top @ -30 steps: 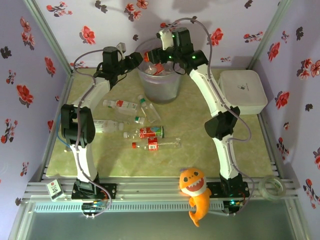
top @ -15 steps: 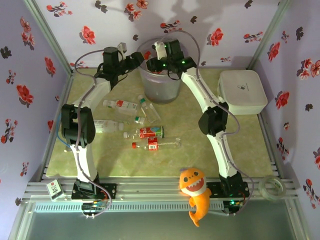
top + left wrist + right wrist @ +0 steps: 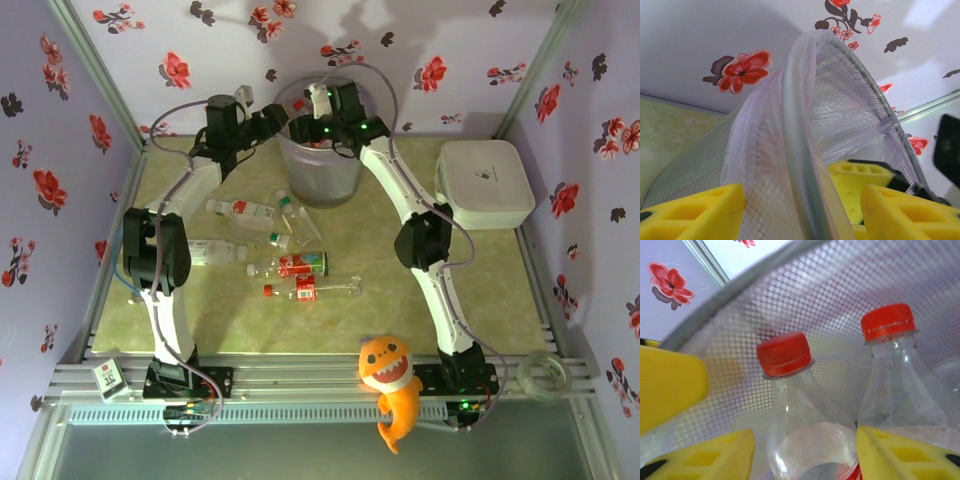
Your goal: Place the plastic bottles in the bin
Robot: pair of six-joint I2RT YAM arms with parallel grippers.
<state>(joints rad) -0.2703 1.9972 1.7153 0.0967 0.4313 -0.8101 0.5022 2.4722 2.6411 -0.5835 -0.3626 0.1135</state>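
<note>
The bin (image 3: 320, 165) stands at the back middle of the table, with red-capped bottles inside. My left gripper (image 3: 278, 118) is open, its yellow fingers (image 3: 695, 212) astride the bin's rim (image 3: 797, 150), a gap showing on the right side. My right gripper (image 3: 306, 124) reaches down inside the bin. It is open around an upright clear bottle (image 3: 790, 410), with a thin gap at the left finger. A second red-capped bottle (image 3: 895, 375) stands beside it against the mesh wall. Several plastic bottles (image 3: 300, 264) lie on the mat in front of the bin.
A white lidded box (image 3: 487, 182) sits at the right back. An orange fish toy (image 3: 388, 378) and a tape roll (image 3: 542, 374) rest on the front rail. Flowered walls close in the back and sides.
My right gripper has moved left and down into the bin with its bottle, and its jaws have narrowed. The left gripper has stayed at the rim.
</note>
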